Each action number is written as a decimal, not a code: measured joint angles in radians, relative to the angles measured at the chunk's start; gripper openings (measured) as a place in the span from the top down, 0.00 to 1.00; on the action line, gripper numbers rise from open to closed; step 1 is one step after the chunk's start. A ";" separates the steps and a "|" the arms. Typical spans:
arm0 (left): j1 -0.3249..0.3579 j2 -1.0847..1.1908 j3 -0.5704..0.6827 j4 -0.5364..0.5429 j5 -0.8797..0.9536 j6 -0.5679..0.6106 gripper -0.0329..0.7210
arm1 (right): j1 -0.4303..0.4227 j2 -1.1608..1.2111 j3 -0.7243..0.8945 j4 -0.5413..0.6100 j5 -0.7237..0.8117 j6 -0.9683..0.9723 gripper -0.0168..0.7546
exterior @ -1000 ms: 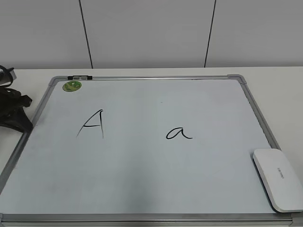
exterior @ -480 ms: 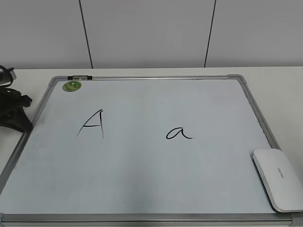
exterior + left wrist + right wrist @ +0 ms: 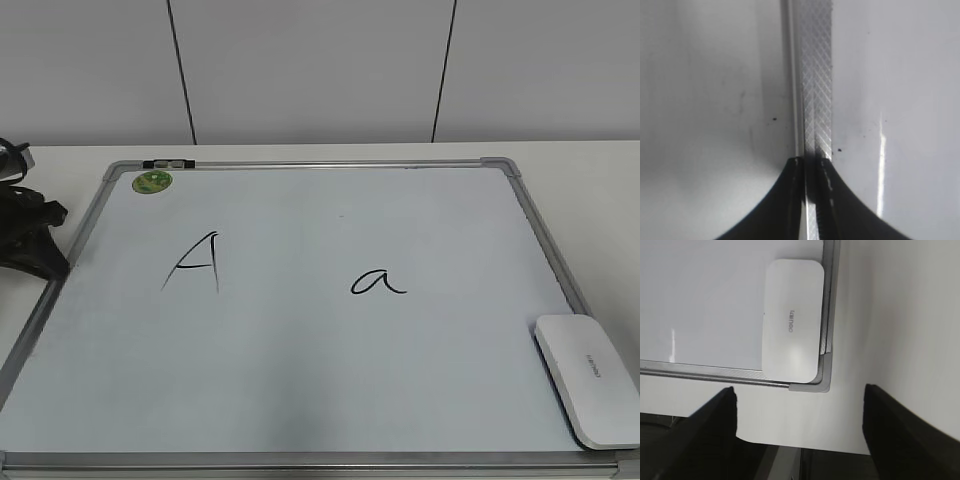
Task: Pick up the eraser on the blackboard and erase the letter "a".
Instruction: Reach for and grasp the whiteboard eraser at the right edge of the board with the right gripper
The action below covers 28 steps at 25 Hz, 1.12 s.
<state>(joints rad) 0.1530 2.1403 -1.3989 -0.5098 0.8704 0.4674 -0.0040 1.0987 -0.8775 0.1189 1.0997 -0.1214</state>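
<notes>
The blackboard [image 3: 300,370] is a white board in a silver frame, lying flat on the table. The letter "a" [image 3: 378,282] is written right of centre, and a capital "A" [image 3: 195,262] to its left. The eraser [image 3: 590,378], a flat white block, lies on the board's near right corner. In the right wrist view the eraser [image 3: 792,317] lies ahead of my right gripper [image 3: 799,396], which is open, empty and held above the table outside the corner. My left gripper [image 3: 812,162] is shut over the board's left frame strip [image 3: 815,75]. It shows dark at the far left of the exterior view [image 3: 40,250].
A round green sticker [image 3: 153,181] and a small black clip [image 3: 168,163] sit at the board's far left corner. A grey corner cap [image 3: 810,386] lies just ahead of the right gripper. The table's near edge [image 3: 790,442] is under the right gripper. A panelled wall stands behind the table.
</notes>
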 joint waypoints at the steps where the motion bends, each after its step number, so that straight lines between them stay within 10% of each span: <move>1: 0.000 0.000 0.000 0.000 0.000 0.000 0.91 | 0.000 0.031 0.000 0.002 -0.005 0.000 0.23; 28: 0.000 0.000 0.000 0.000 0.002 0.000 0.91 | 0.120 0.543 -0.008 -0.063 -0.268 0.121 0.22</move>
<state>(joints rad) 0.1530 2.1403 -1.3989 -0.5098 0.8727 0.4674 0.1161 1.6421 -0.8853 0.0562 0.8320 0.0000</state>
